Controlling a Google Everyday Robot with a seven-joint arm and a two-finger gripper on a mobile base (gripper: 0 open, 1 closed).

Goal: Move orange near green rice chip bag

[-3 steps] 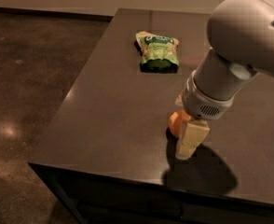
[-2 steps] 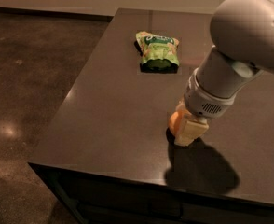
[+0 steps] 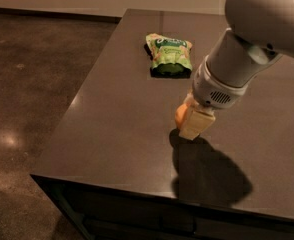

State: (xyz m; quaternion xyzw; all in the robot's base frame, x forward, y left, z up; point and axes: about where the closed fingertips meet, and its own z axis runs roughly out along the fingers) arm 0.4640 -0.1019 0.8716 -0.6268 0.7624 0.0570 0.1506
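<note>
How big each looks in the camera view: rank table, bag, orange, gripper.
1. Table
2. Bag
3. Gripper, clamped on the orange
4. Orange, though the gripper hides much of it, so these last two places are unsure.

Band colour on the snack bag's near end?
Dark green, camera view; light-green snack bag lies beyond the gripper at the round orange fruit.

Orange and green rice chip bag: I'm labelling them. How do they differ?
The orange is round and plain; the green rice chip bag is flat and printed. The orange looks smaller than the bag. The gripper is at the orange, partly hiding it; the bag lies alone farther back. Both are over the dark table.
</note>
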